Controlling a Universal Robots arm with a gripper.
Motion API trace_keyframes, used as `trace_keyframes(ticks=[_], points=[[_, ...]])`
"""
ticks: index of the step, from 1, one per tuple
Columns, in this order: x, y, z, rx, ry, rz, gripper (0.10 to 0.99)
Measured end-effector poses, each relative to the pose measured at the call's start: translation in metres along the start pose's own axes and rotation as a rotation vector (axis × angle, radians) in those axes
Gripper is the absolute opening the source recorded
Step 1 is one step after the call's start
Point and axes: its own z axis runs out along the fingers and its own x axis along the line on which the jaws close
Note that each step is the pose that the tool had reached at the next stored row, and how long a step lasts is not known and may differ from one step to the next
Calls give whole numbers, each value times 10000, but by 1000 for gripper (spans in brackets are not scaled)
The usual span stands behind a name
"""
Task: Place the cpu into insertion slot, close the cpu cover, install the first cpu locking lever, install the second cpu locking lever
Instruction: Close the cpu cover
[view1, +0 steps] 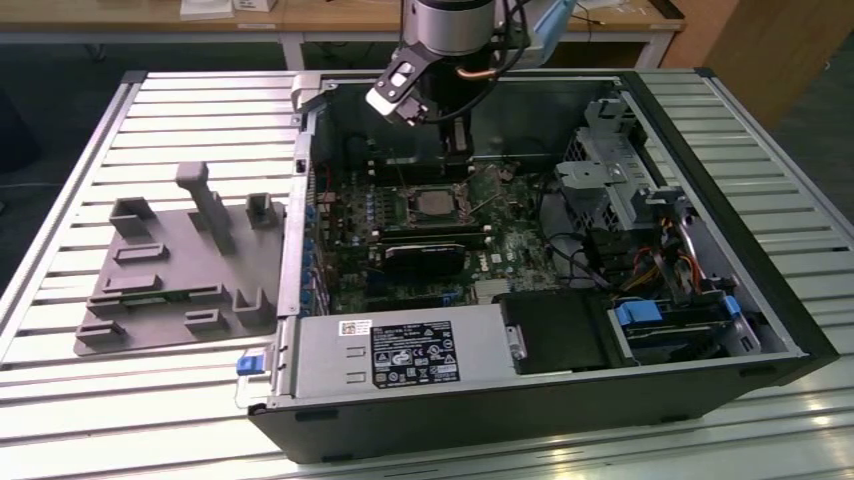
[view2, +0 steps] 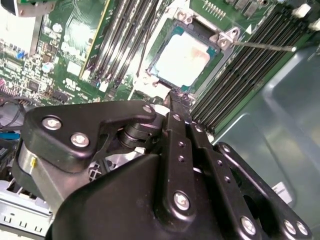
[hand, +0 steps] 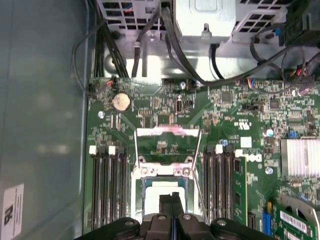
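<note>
The cpu lies flat in the insertion slot, its silver top showing, on the green board inside the open computer case. In the first wrist view the cpu shows just past my fingertips. The cpu cover stands swung open on the far side of the slot, with thin lever rods along its sides. Another lever rod sticks out from the socket corner. My gripper is shut with nothing in it, its black fingers pressed together at the slot's near edge. It hangs low above the socket in the exterior view.
Long black memory slots flank the socket on both sides. A black card sits below it, the power supply at the case front, drive cages and cables toward the exterior view's right. A grey fixture tray lies left of the case.
</note>
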Motion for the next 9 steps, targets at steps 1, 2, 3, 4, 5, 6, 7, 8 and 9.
trace_keyframes(ticks=[1,2,3,4,5,6,7,8,9], points=[[0,20,2,-1,0,0,102],[1,42,4,0,0,1,102],[1,61,6,-1,0,2,102],[1,85,8,-1,0,1,102],[1,108,10,-1,0,0,102],[2,135,12,0,1,0,102],[3,165,15,1,1,2,102],[3,195,17,1,1,1,102],[3,225,20,2,1,0,102]])
